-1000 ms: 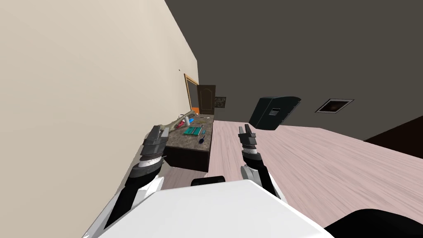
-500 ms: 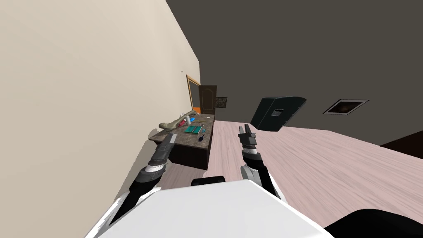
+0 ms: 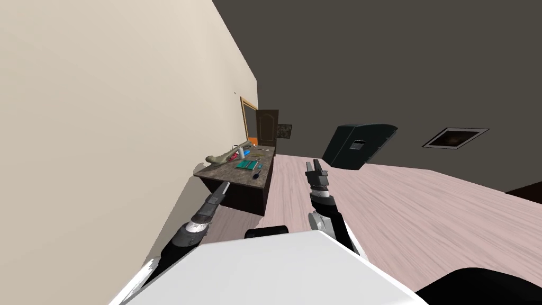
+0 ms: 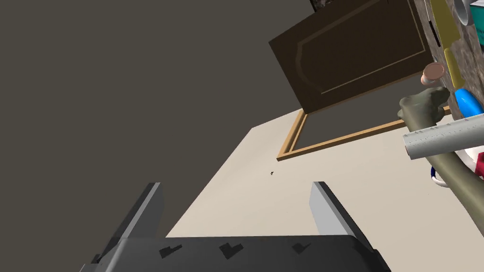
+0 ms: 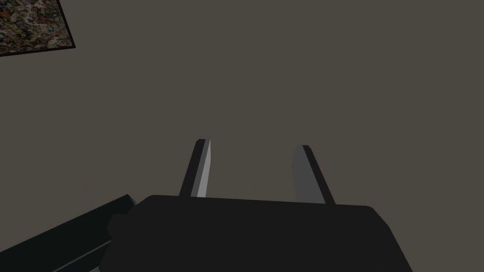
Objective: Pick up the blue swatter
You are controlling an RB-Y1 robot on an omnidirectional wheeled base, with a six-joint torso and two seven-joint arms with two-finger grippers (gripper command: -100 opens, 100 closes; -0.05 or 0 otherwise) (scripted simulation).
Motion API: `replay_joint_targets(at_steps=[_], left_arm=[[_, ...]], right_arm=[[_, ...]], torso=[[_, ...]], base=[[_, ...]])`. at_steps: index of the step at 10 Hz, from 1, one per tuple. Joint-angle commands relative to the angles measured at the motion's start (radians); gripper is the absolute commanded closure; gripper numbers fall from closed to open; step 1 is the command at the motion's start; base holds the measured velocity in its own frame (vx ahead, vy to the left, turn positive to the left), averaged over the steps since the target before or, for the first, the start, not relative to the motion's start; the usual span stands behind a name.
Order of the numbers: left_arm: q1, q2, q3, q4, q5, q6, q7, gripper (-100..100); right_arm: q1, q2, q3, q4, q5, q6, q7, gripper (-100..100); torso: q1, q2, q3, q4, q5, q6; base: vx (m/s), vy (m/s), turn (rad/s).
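Two end effectors hang ahead: the left end effector (image 3: 224,185) at 11 o'clock, blades spread wide and empty, the right end effector (image 3: 316,165) at 12 o'clock, parted around nothing. Beyond the left one stands one dark-topped desk (image 3: 222,171), where the blue swatter (image 3: 257,175) lies by the near right edge, at 5 o'clock from one teal mat (image 3: 245,166). Farther off are one brown door (image 3: 266,127) at 12 o'clock and one dark cabinet (image 3: 357,145) at 1 o'clock.

Ahead of the left tool (image 4: 236,185), the cluttered table (image 3: 222,170) hugs the wall (image 3: 106,132), with open floor (image 3: 423,212) alongside.
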State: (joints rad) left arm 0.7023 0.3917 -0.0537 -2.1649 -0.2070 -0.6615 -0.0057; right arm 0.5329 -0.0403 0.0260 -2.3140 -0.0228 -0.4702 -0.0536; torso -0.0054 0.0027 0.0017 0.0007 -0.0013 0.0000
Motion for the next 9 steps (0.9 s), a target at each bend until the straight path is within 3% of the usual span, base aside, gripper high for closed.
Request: replay_joint_targets(at_steps=[1, 3, 4, 5, 6, 7, 8, 9], left_arm=[[0.044, 0.050, -0.022, 0.050, -0.025, -0.029, 0.015, -100], [0.069, 0.107, -0.036, 0.101, -0.041, -0.042, 0.026, -100], [0.069, 0.118, -0.036, 0.103, -0.041, -0.042, 0.026, -100], [0.094, 0.160, -0.050, 0.147, -0.055, -0.054, 0.037, -100], [0.094, 0.167, -0.050, 0.147, -0.055, -0.054, 0.037, -100], [0.118, 0.204, -0.065, 0.190, -0.068, -0.066, 0.048, -100], [0.118, 0.217, -0.065, 0.193, -0.068, -0.066, 0.048, -100], [0.141, 0.257, -0.079, 0.237, -0.080, -0.077, 0.059, -100]], right_arm=[[0.000, 0.000, 0.000, 0.000, 0.000, 0.000, 0.000, 0], [0.000, 0.000, 0.000, 0.000, 0.000, 0.000, 0.000, 0], [0.000, 0.000, 0.000, 0.000, 0.000, 0.000, 0.000, 0], [0.000, 0.000, 0.000, 0.000, 0.000, 0.000, 0.000, 0], [0.000, 0.000, 0.000, 0.000, 0.000, 0.000, 0.000, 0], [0.000, 0.000, 0.000, 0.000, 0.000, 0.000, 0.000, 0], [0.000, 0.000, 0.000, 0.000, 0.000, 0.000, 0.000, 0], [0.000, 0.000, 0.000, 0.000, 0.000, 0.000, 0.000, 0]], torso=[[0.000, 0.000, 0.000, 0.000, 0.000, 0.000], [-0.001, 0.000, 0.000, 0.000, 0.000, 0.000], [-0.001, -0.001, -0.001, 0.000, 0.000, 0.000], [0.000, -0.002, -0.001, 0.000, 0.000, 0.000], [-0.001, -0.002, -0.001, -0.001, 0.000, 0.000], [0.000, -0.002, -0.001, 0.000, 0.000, 0.000], [-0.001, -0.001, -0.001, 0.000, 0.000, 0.000], [-0.001, -0.002, -0.001, 0.000, 0.000, 0.000]], base=[[-0.051, -0.108, 0.085], [-0.030, -0.090, 0.039], [-0.015, -0.074, 0.025], [-0.004, -0.085, 0.031], [-0.016, -0.075, 0.026], [-0.032, -0.096, 0.029], [-0.024, -0.090, 0.020], [0.000, -0.105, 0.011]])
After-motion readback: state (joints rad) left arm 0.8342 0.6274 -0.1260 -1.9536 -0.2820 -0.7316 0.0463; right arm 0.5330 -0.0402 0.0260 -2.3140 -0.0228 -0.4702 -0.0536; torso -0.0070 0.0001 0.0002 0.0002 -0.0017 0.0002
